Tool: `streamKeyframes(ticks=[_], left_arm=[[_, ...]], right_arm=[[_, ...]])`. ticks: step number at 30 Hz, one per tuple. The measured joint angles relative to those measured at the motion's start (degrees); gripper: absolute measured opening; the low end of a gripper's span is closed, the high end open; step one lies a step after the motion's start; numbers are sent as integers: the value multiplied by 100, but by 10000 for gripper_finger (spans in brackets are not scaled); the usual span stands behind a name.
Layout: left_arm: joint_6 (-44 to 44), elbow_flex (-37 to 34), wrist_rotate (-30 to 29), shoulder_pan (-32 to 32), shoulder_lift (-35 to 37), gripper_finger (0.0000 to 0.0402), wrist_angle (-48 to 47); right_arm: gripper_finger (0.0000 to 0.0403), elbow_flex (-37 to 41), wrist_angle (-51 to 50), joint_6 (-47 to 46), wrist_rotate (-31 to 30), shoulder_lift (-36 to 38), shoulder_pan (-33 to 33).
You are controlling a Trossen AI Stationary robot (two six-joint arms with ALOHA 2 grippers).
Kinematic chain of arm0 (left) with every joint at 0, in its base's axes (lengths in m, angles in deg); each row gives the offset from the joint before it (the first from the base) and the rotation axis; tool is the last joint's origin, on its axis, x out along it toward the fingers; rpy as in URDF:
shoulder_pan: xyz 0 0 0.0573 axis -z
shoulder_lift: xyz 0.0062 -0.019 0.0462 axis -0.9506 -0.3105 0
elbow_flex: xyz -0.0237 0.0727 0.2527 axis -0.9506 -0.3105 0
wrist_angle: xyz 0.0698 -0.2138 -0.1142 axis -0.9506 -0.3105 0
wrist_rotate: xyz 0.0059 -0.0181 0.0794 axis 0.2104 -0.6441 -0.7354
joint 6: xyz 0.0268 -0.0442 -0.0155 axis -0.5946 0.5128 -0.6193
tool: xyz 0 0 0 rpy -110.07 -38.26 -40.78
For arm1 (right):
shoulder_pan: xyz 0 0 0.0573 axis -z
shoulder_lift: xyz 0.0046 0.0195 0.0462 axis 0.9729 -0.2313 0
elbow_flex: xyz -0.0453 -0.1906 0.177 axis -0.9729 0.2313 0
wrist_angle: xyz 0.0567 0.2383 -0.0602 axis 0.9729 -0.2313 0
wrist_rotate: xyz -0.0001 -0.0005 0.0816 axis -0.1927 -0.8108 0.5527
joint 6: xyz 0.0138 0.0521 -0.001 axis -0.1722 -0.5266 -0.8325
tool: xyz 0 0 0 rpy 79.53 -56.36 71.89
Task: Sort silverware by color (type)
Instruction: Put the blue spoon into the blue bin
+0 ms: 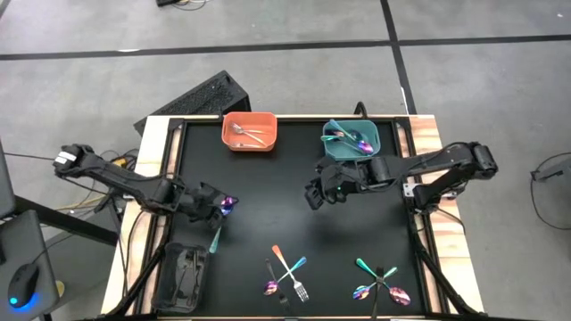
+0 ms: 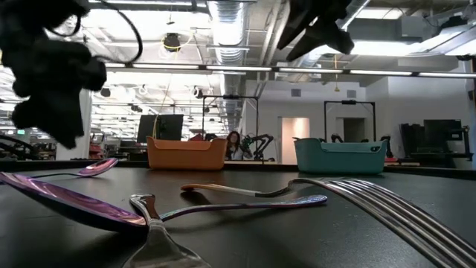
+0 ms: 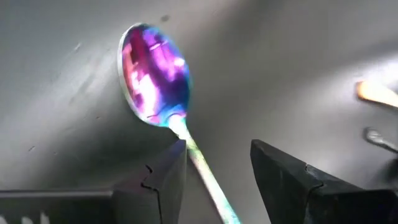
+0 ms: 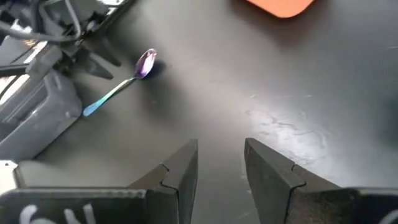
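An iridescent purple-rainbow metal spoon point(image 3: 155, 71) is below the left gripper point(image 3: 217, 171), fingers parted, ungripped; at three o'clock, the right gripper point(image 4: 221, 163) is being held parted, empty. Closing on the handle is judged next.

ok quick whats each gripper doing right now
left gripper: open, fingers above the iridescent spoon, not gripping.
right gripper: open, empty, above the mat.

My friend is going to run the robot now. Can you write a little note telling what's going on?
Left gripper: jaws open above the handle of a rainbow spoon lying on the mat near the black bin.
Right gripper: jaws open, empty, above mid-table near the teal bin.
Done: some pieces lie in the orange bin and the teal bin.
Left: that spoon, plus two piles at the front edge.
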Motion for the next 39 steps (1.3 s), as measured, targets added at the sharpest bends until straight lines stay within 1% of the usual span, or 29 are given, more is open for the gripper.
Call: streamKeyframes(ticks=[6,12,15,19,22,24,28,29,34,36,39], left_arm=[[-87,-13,115,4,-455,167,46],[-87,-13,85,4,-1049,167,90],[-68,7,47,8,-1392,167,131],[-115,38,34,11,-1659,163,105],[-147,38,-3,11,-1680,135,78],[-83,26,-96,8,-1665,103,50],[-162,0,-308,8,-1663,27,54],[-197,0,-333,11,-1665,15,76],[-157,51,-423,-44,-1681,9,159],[-368,187,-467,-53,-1669,5,116],[-904,556,-910,-64,-1586,4,206]], right_arm=[[150,0,-98,58,35,-2,327],[150,0,-90,153,268,-2,620],[150,0,-94,212,362,-2,711],[150,0,-93,214,369,-4,729],[150,0,-109,214,369,-4,727],[150,0,-101,204,383,-4,727],[150,0,-101,176,402,-4,819],[150,0,-92,170,399,-4,856],[150,0,131,114,429,-4,1027],[150,0,270,170,688,-4,1090],[150,0,496,298,1293,-78,1215]])
